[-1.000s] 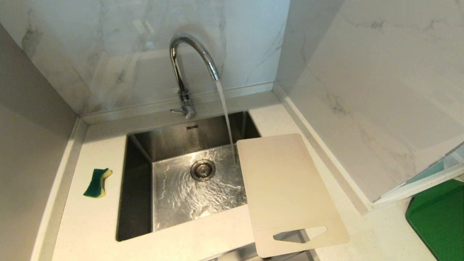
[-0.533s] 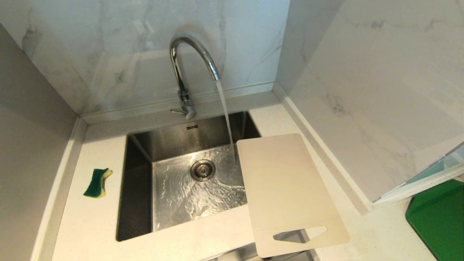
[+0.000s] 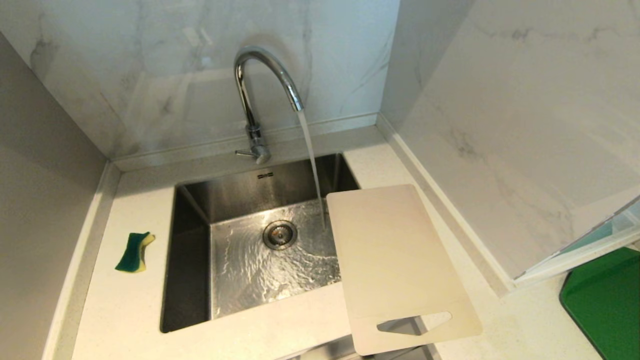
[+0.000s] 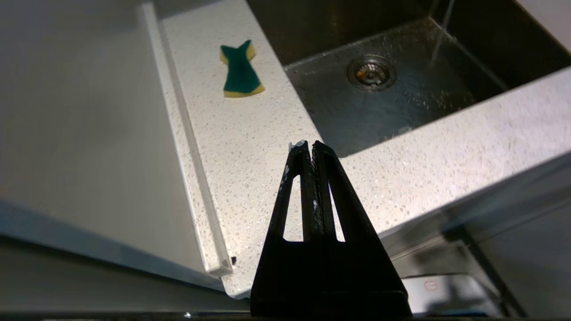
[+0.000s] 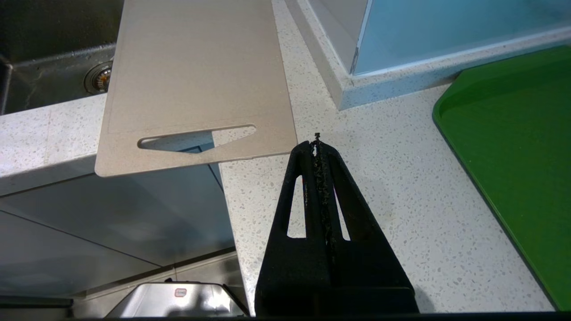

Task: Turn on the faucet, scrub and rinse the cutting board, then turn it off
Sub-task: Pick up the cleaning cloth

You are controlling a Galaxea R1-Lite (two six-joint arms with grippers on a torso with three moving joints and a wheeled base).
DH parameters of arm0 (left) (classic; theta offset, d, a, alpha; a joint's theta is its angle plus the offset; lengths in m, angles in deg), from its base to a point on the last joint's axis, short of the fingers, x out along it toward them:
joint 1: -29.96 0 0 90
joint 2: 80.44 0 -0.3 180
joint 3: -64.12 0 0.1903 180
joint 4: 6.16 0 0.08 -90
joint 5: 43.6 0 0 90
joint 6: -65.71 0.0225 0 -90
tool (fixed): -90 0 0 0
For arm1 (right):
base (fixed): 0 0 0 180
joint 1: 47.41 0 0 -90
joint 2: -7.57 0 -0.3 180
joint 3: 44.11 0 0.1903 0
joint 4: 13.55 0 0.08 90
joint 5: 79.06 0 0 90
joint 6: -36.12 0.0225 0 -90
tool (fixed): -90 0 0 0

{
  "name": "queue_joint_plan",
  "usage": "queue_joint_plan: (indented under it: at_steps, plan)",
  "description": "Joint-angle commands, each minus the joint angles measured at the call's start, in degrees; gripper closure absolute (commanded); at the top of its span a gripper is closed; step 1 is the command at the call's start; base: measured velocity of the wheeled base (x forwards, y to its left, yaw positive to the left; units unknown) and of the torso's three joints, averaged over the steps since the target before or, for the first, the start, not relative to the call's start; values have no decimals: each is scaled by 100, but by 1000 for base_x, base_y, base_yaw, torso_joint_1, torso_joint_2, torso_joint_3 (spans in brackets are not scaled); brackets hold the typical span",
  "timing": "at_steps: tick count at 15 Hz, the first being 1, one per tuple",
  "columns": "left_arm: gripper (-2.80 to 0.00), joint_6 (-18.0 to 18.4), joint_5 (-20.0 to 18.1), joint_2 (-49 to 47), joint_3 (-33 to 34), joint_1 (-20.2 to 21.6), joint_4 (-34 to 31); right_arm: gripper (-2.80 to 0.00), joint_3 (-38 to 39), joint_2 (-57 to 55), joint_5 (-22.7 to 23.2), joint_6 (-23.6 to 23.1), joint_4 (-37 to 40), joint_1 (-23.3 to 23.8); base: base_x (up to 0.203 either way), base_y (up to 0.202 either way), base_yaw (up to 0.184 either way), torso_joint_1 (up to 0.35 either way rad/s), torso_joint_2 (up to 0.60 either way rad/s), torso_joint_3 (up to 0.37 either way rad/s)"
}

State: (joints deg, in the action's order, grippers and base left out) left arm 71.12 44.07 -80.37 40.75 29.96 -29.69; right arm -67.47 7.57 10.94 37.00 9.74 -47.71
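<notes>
1. Left pincer [image 4: 308, 145] hangs pressed together at the near bench [image 3: 125, 310] edge; the green-and-yellow sponge [image 3: 134, 252] lies left of the sink [image 3: 190, 280]
2. The faucet [image 3: 260, 85] runs, so scrubbing looks next, which needs the sponge fetched
3. The cutting board [image 3: 395, 265] overhangs the sink's right rim
4. Right pincer [image 5: 317, 143], pressed together, hovers near its handle; marble walls enclose the corner

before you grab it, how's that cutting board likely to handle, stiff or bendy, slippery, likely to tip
The cutting board looks thin and plastic, so probably light with slight flex. Its handle end juts past the counter front and one edge overhangs the sink, so a push there may tip it. The faucet stream lands beside it; the smooth board could get slippery.
</notes>
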Motion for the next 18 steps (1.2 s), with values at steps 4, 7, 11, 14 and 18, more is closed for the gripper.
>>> queue_joint_plan:
  at_steps: [4,7,11,14,18]
  plan:
    - [0,-599,262,-5,9,18,16,0,0,0,0,0,-1,-5,0,0,0,0,0,0]
    - [0,-624,260,-1,9,9,25,0,0,0,0,0,-1,-5,0,0,0,0,0,0]
    - [0,-652,260,-1,11,9,34,0,0,0,0,0,-1,-5,0,0,0,0,0,0]
    - [0,-655,260,1,9,9,34,0,0,0,0,0,-1,-5,0,0,0,0,0,0]
    - [0,-603,251,1,9,9,34,0,0,0,0,0,-1,-5,0,0,0,0,0,0]
